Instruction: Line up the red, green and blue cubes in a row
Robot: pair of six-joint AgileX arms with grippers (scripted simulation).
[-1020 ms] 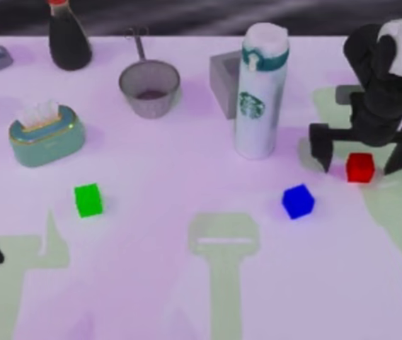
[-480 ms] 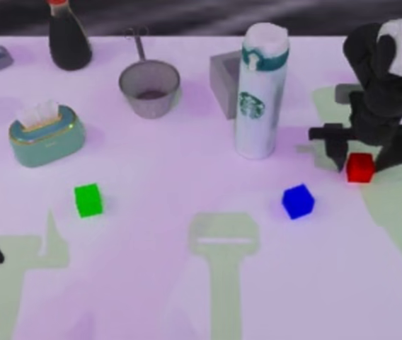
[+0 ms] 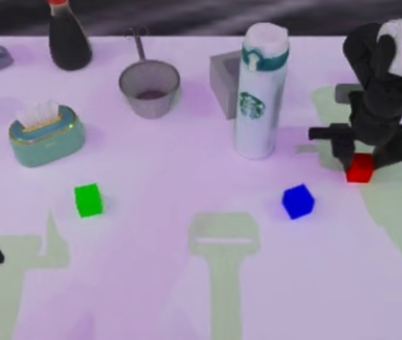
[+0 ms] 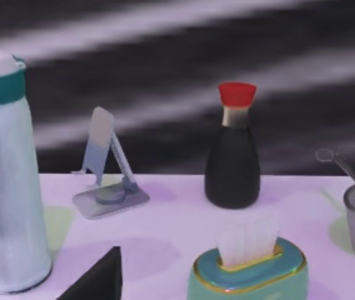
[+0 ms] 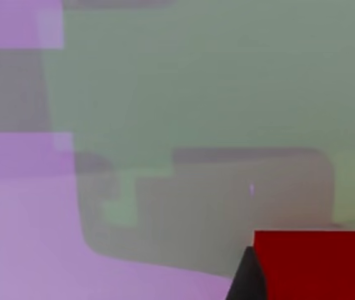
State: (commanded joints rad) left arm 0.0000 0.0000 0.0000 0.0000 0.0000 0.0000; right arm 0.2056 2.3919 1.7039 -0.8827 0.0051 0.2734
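Pinching the red cube [image 3: 360,168] at the table's right side, my right gripper [image 3: 361,157] could tip it if my grip sits off-centre; left arm parked.

Red cube [image 3: 360,169] is set far right, btwn dark fingers; blue cube [image 3: 298,201] is seen nearby, skewed; green cube [image 3: 88,200] is placed well left.

The white tumbler [image 3: 261,92] wears a teal band near its lid and a green round logo; just left of it stands a grey block [image 3: 224,81]. To its lower right lie a deep blue cube [image 3: 298,201] and a bright red cube [image 3: 360,168], far to its lower left a bright green cube [image 3: 88,200]. The table [image 3: 158,283] is pale lilac with sage-green patches, and the dark bottle [image 3: 68,35] far left of the tumbler has a red cap.
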